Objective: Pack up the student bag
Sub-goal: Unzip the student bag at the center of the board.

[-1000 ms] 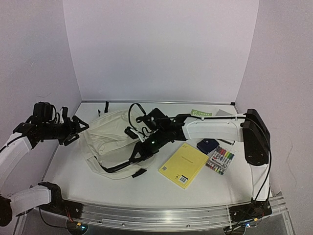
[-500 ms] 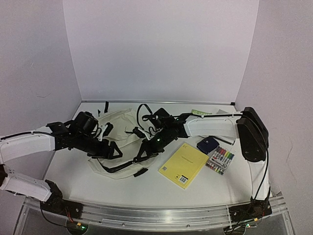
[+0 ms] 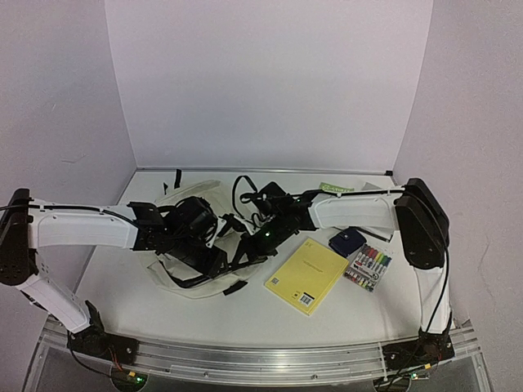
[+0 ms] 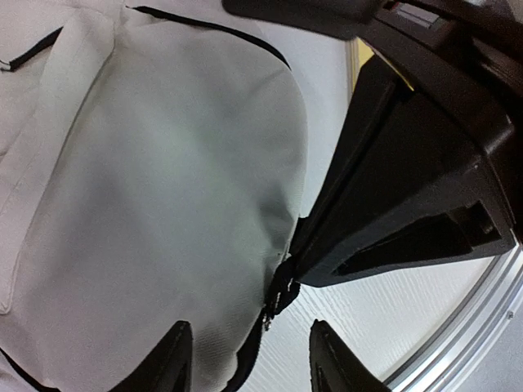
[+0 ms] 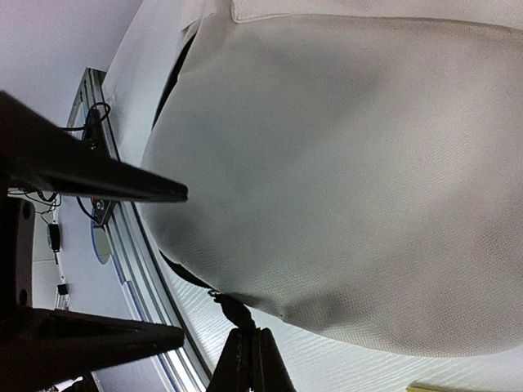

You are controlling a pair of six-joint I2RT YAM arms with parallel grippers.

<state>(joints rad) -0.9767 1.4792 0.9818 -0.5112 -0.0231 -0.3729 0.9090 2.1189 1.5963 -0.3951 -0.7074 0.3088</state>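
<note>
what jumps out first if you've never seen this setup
The cream student bag sits at mid-table with both arms reaching over it. The right gripper pinches its black zipper edge, and the left gripper is open beside it. To the bag's right lie a yellow notebook and a pack of coloured markers.

Walls: plain pale lilac panels (image 3: 270, 82) are closing in the table on three sides.
Table: a white tabletop (image 3: 163, 310) is catching even, soft light.
Near edge: an aluminium rail (image 3: 270, 358) is running across.
</note>
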